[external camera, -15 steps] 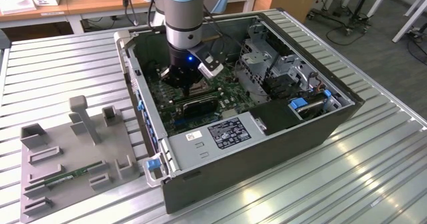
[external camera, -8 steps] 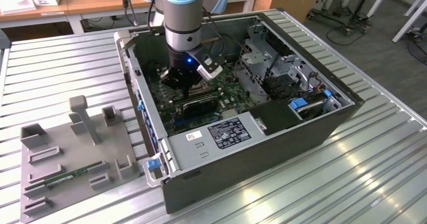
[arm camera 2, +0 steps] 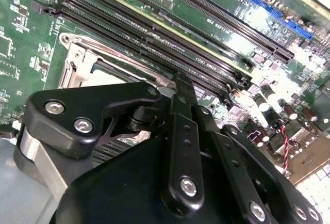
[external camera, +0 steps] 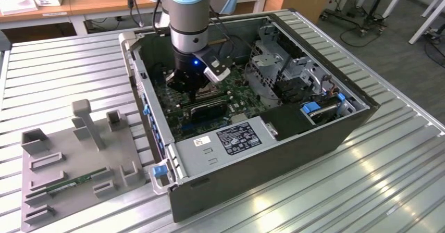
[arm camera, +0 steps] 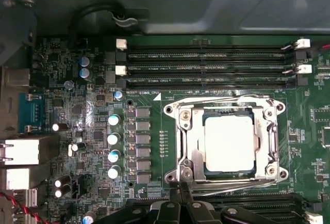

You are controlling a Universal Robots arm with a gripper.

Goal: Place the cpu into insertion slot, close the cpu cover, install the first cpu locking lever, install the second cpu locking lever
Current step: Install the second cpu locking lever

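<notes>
In the first wrist view the cpu lies flat in the insertion slot, its pale metal face showing through the window of the cpu cover. The cover lies down flat over it. One thin wire lever runs along the socket's edge by the memory slots. Another lever runs along the opposite edge. My gripper is shut, its tips at the corner of that second edge, right by the lever. In the second wrist view the gripper hides part of the cover. In the exterior view the gripper reaches down inside the case.
The open computer case lies on a slatted metal table. Long black memory slots flank the socket, with capacitors beside it. A drive cage and power supply stand close by. A grey fixture tray sits toward the exterior view's left.
</notes>
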